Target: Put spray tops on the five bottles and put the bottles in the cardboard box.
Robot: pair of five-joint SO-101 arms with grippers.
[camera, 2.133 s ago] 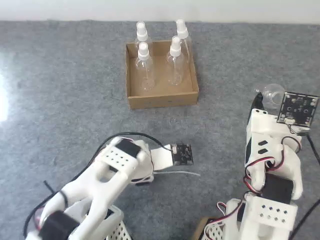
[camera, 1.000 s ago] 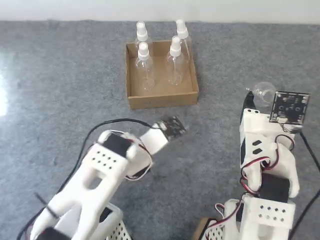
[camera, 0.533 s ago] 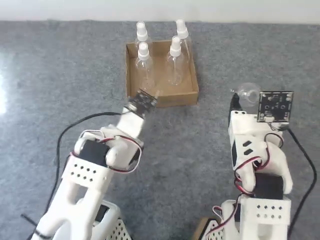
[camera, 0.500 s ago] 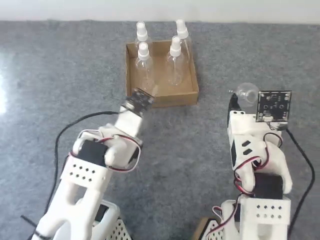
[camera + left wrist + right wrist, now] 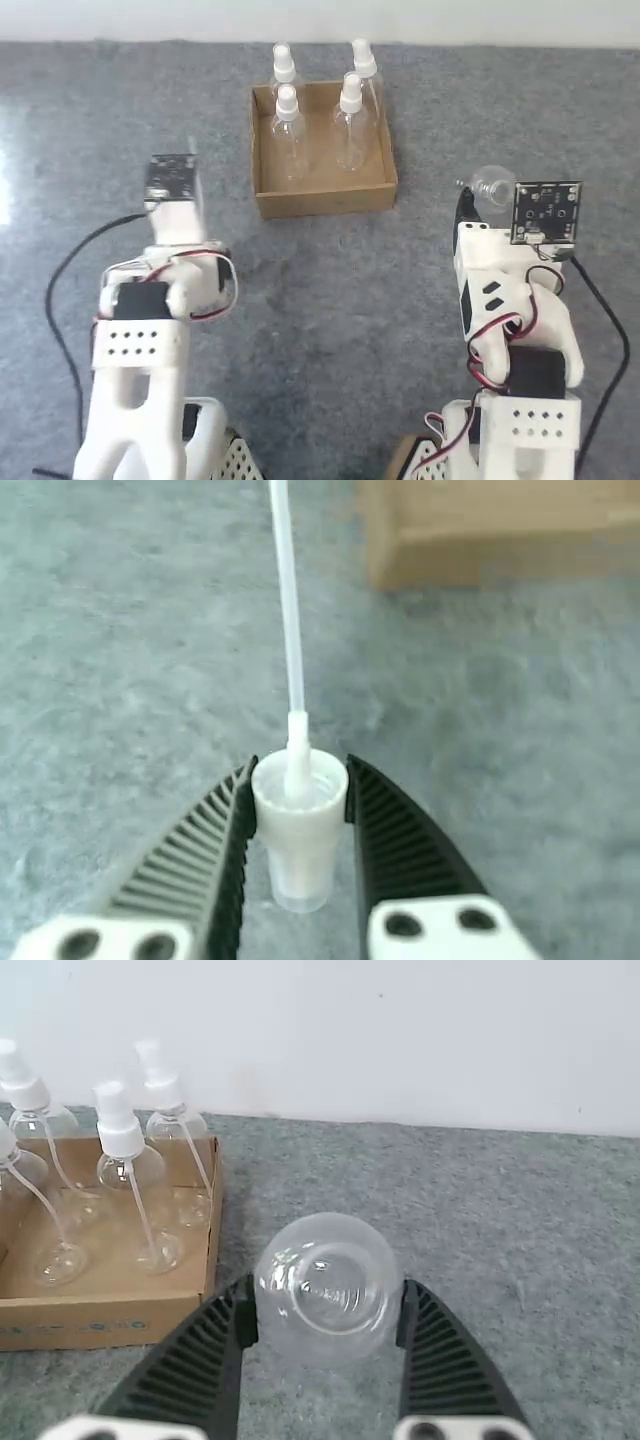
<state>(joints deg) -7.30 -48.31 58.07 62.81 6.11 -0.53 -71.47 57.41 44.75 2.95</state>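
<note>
Closest to you, your left arm [image 5: 150,330] comes up from the near left edge of the grey table [image 5: 330,300]. It stretches straight ahead, away from you. Your right arm [image 5: 515,320] stands at the near right edge. It is folded up more, and its wrist also points to the far side.

Look at your left gripper [image 5: 297,772]. Its two black fingers [image 5: 215,840] are pinching a white spray top [image 5: 297,835] by its round cap, one finger on each side. The thin tube [image 5: 284,600] of the spray top sticks straight out past the fingertips, pointing away from the arm. This gripper is over the table, to the left of the cardboard box [image 5: 322,197], and does not touch it.

Now look at your right gripper [image 5: 327,1298]. Its black fingers [image 5: 195,1350] are pressed on a clear round bottle [image 5: 325,1265], one on each side. The bottle pokes out in front of them. It is held above the table, to the right of the box and nearer to you than the box, well apart from it.

Farther away sits the cardboard box, open on top. Four bottles stand upright inside it, each with a white spray top on. They are the front left bottle [image 5: 289,135], the front right bottle [image 5: 349,125], the back left bottle [image 5: 283,70] and the back right bottle [image 5: 363,62]. Behind the box, the table ends at a white wall [image 5: 400,1030].
</note>
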